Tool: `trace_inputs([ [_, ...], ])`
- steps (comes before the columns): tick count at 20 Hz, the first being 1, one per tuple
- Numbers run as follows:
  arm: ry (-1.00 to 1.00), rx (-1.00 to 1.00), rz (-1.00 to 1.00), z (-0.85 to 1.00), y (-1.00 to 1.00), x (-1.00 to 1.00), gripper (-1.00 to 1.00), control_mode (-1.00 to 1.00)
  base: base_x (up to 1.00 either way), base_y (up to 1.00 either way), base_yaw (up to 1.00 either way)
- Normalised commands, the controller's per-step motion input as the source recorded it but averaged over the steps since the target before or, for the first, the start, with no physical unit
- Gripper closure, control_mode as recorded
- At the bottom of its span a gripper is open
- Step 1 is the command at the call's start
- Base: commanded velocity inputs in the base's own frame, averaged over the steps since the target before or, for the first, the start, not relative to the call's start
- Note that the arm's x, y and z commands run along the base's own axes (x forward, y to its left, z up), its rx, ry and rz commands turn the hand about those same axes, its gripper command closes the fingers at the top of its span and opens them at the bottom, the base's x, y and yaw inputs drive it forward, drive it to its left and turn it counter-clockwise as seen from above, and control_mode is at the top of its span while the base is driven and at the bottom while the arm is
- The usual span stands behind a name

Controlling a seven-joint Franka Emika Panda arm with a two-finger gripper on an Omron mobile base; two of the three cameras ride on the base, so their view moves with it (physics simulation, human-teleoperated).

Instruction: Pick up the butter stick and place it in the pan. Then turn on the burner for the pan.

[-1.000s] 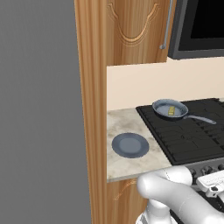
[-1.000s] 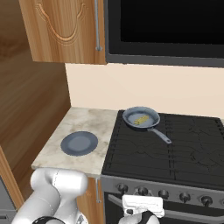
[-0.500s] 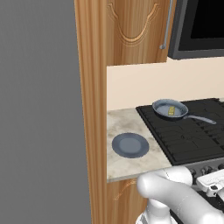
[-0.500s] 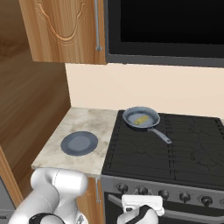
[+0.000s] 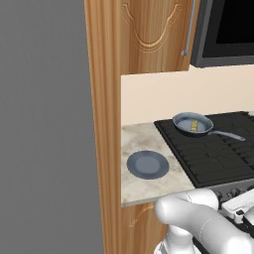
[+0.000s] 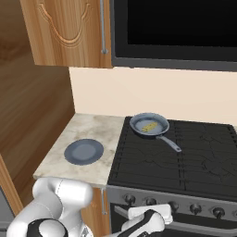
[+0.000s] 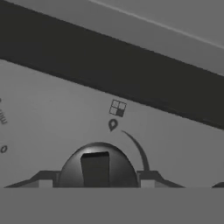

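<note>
The butter stick (image 6: 148, 127) (image 5: 195, 125) lies inside the pan (image 6: 155, 120) (image 5: 184, 120), which sits on the rear left burner (image 6: 135, 139) of the black cooktop. My gripper (image 7: 96, 183) is low at the stove's front panel, below the cooktop's edge (image 6: 150, 216). In the hand view a round dark knob (image 7: 97, 168) with a raised bar sits between my two fingertips (image 7: 45, 183), which press its sides. A flame mark and a small burner diagram are printed just above the knob.
A flat grey-blue plate (image 6: 84, 152) (image 5: 147, 164) lies on the marble counter left of the stove. A tall wooden cabinet side (image 5: 104, 124) bounds the counter's left. More knobs (image 6: 194, 209) line the panel. A microwave hangs above.
</note>
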Motion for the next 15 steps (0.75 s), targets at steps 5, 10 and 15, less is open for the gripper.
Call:
trace_inputs([
  [5,0.0,-0.34,0.02,-0.25,0.0,-0.14,1.0,-1.0,0.0,0.0,0.0],
  [10,0.0,-0.34,0.03,-0.23,0.0,-0.09,1.0,-1.0,0.0,0.0,0.0],
  [15,0.0,-0.32,0.03,-0.25,0.0,-0.03,1.0,-1.0,0.0,0.0,0.0],
])
